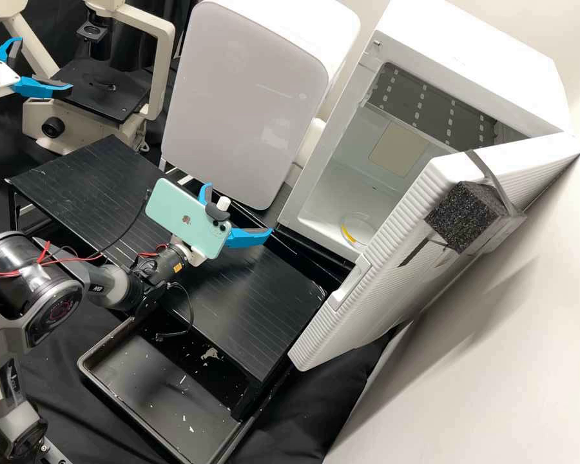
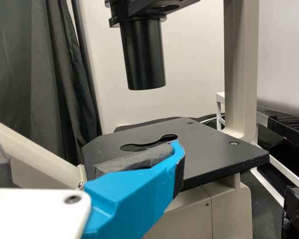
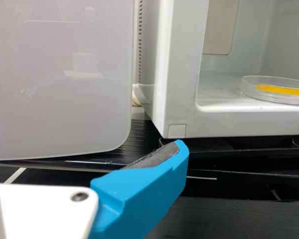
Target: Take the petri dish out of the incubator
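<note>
Clear plastic, looks like, so I'm guessing the yellow-marked petri dish (image 3: 275,91) is light, stiff, slippery and easy to crack. It's lying flat on the floor inside the open incubator (image 1: 490,48). My right gripper (image 1: 239,208) is spread wide and empty outside; left gripper (image 1: 45,64) is wide too, by the microscope (image 1: 106,98). I'd pinch gently across the side wall, low enough to catch the base, and keep it level.

Logo (image 1: 186,220) on phone (image 1: 203,237), yellow label (image 3: 280,90) on dish (image 3: 276,98)
</note>
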Action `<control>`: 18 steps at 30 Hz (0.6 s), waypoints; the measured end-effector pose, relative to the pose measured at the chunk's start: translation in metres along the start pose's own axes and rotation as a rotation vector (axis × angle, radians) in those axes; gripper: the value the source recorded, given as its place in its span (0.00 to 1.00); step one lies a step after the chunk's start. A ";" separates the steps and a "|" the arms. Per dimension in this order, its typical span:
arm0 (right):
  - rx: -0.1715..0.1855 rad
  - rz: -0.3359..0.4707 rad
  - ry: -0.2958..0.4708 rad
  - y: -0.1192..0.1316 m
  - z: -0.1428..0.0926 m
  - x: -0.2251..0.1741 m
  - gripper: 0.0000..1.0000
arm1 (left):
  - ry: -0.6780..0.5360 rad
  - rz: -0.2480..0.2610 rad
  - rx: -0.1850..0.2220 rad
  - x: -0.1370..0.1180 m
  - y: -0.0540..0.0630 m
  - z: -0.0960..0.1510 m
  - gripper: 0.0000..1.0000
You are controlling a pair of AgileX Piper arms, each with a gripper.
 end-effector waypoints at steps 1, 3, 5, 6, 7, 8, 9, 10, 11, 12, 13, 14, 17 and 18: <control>0.000 0.000 0.000 0.000 0.000 0.000 1.00 | 0.000 0.000 0.000 0.000 0.000 0.000 1.00; 0.000 0.000 0.000 0.000 0.000 0.000 1.00 | 0.000 0.000 0.000 0.000 0.000 0.000 1.00; 0.000 0.000 0.000 0.000 0.000 0.000 1.00 | 0.000 0.000 0.000 0.000 0.000 0.000 1.00; 0.000 0.000 0.000 0.000 0.000 0.000 1.00 | 0.000 0.000 0.000 0.000 0.000 0.000 1.00; 0.000 0.000 0.000 0.000 0.000 0.000 1.00 | 0.000 0.000 0.000 0.000 0.000 0.000 1.00; 0.000 0.000 0.000 0.000 0.000 0.000 1.00 | 0.000 0.000 0.000 0.000 0.000 0.000 1.00; 0.000 0.000 0.000 0.000 0.000 0.000 1.00 | 0.000 0.000 0.000 0.000 0.000 0.000 1.00; 0.000 0.001 0.001 -0.001 0.000 -0.001 1.00 | 0.000 0.000 0.000 0.000 0.000 0.000 1.00; 0.000 0.002 -0.001 -0.001 0.002 -0.003 1.00 | 0.000 0.000 0.000 0.000 0.000 0.000 1.00; 0.000 0.008 -0.004 0.000 0.004 -0.005 1.00 | 0.000 0.000 0.000 0.000 0.000 0.000 1.00; 0.000 0.018 -0.009 0.001 0.007 -0.008 1.00 | 0.000 0.000 0.000 0.000 0.000 0.000 1.00; 0.000 0.027 -0.015 0.003 0.009 -0.011 1.00 | 0.000 0.000 0.000 0.000 0.000 0.000 1.00; -0.013 0.081 -0.040 0.016 0.021 -0.026 1.00 | 0.000 0.000 0.000 0.000 0.000 0.000 1.00; -0.010 0.092 -0.043 0.018 0.023 -0.030 1.00 | 0.000 0.000 0.000 0.000 0.000 0.000 1.00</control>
